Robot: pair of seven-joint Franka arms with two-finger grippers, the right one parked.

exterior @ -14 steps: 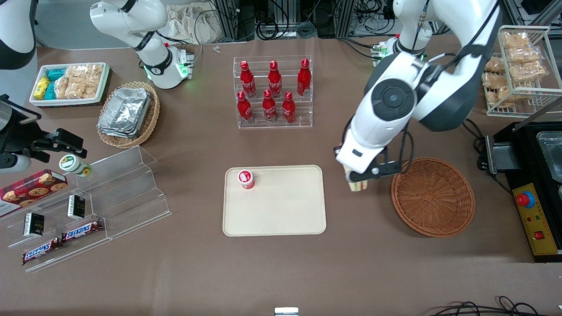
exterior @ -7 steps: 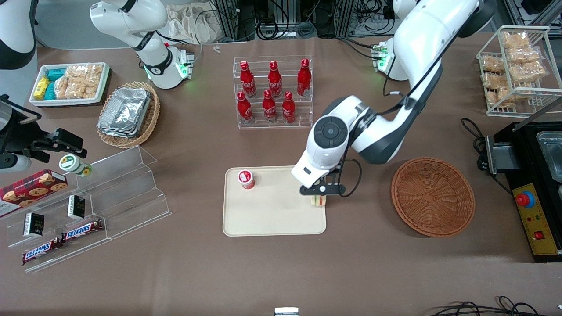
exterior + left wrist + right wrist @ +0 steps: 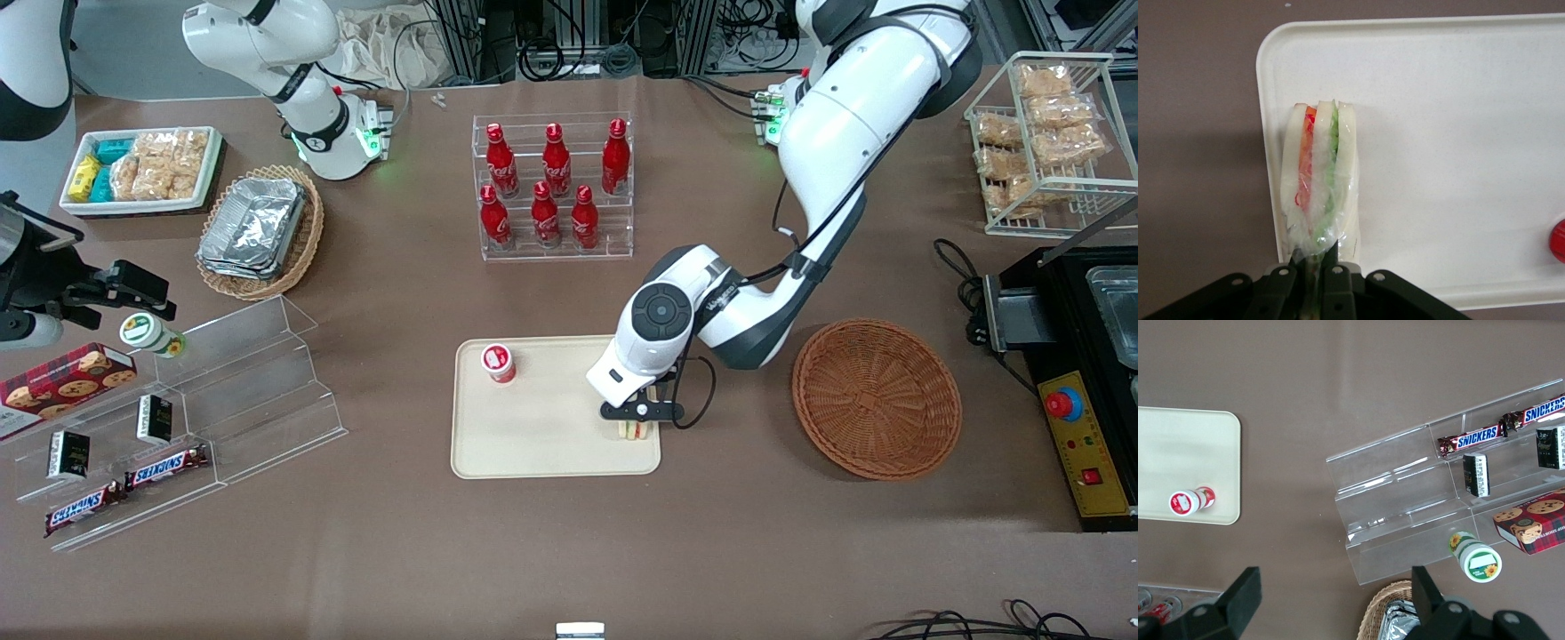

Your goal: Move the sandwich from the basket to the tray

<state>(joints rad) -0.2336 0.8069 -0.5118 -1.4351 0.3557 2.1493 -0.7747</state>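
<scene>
Left arm bent low over tray (image 3: 533, 444); gripper (image 3: 637, 421) pointing down, pinching sandwich (image 3: 1318, 180) upright at tray's edge nearest basket (image 3: 876, 398).

Six red bottles (image 3: 551, 188) stand in a clear rack; Snickers bars (image 3: 124, 484) lie on acrylic steps (image 3: 258, 391).

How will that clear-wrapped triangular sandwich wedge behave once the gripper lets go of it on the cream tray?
The sandwich stands on a narrow edge, so it may tip flat on the tray. Its clear wrap looks slick and crinkly, and its soft bread probably squashes easily. The gripper pinches only the wrap's end.
</scene>
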